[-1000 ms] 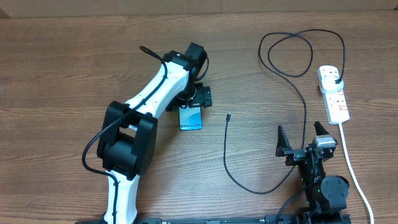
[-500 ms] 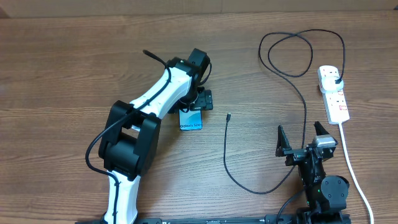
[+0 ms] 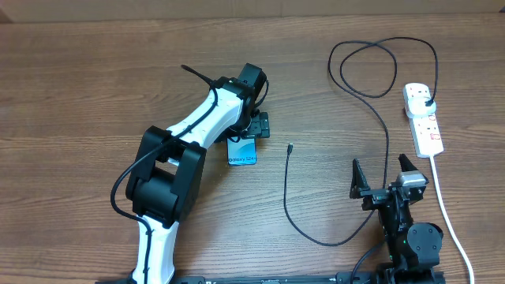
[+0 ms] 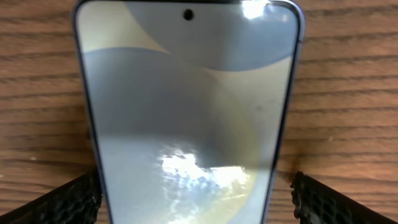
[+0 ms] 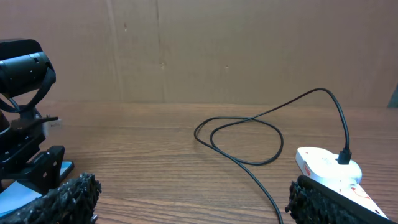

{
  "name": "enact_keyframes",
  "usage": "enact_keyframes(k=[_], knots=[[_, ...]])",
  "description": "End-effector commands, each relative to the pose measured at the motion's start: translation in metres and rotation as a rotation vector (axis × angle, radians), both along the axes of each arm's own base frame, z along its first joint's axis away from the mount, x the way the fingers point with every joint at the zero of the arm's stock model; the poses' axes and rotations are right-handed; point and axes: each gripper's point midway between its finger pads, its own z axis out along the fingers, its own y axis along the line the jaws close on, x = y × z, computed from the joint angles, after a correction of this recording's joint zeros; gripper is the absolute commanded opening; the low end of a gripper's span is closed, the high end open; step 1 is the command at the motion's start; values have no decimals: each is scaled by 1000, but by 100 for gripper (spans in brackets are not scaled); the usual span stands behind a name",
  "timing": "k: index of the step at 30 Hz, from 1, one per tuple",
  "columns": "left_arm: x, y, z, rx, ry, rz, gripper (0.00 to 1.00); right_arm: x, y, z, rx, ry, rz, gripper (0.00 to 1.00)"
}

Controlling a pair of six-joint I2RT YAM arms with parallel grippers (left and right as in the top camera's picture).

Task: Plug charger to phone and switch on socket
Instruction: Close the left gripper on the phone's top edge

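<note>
L gripper (image 3: 249,128) is seen w/ jaws apart, straddling the middle of the Galaxy smartphone (image 3: 242,151), which is laid flat, screen lit & up, near the centre of the wooden table (image 3: 79,79); whether a finger (image 4: 68,202) touches the phone's edge can't be told. R gripper (image 3: 384,175) is held spread wide at the near right, beside the black charger cable (image 3: 388,142), whose connector tip (image 3: 290,147) is found on the table apart from the phone, just to its right. The cable's black plug (image 3: 427,101) is seated in the white power strip (image 3: 426,130) at far right, w/ its thick white cord (image 3: 447,207) run toward the near edge.
</note>
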Motion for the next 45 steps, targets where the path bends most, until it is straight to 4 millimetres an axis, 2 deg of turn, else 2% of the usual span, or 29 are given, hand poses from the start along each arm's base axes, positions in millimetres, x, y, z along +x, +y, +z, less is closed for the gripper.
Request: enact_keyframes(k=[1, 12, 20, 31, 34, 45], knots=[[0, 17, -9, 70, 6, 27, 100, 0, -3, -2, -1, -2, -12, 100], [2, 17, -9, 75, -7, 29, 100, 0, -3, -2, -1, -2, -12, 100], [0, 7, -9, 19, 13, 10, 100, 0, -3, -2, -1, -2, -12, 100], [-7, 17, -12, 66, 28, 14, 100, 0, -3, -2, -1, -2, -12, 100], [-6, 11, -16, 34, 23, 12, 100, 0, -3, -2, -1, -2, -12, 100], [-7, 12, -17, 37, 28, 12, 100, 0, -3, -2, -1, -2, -12, 100]])
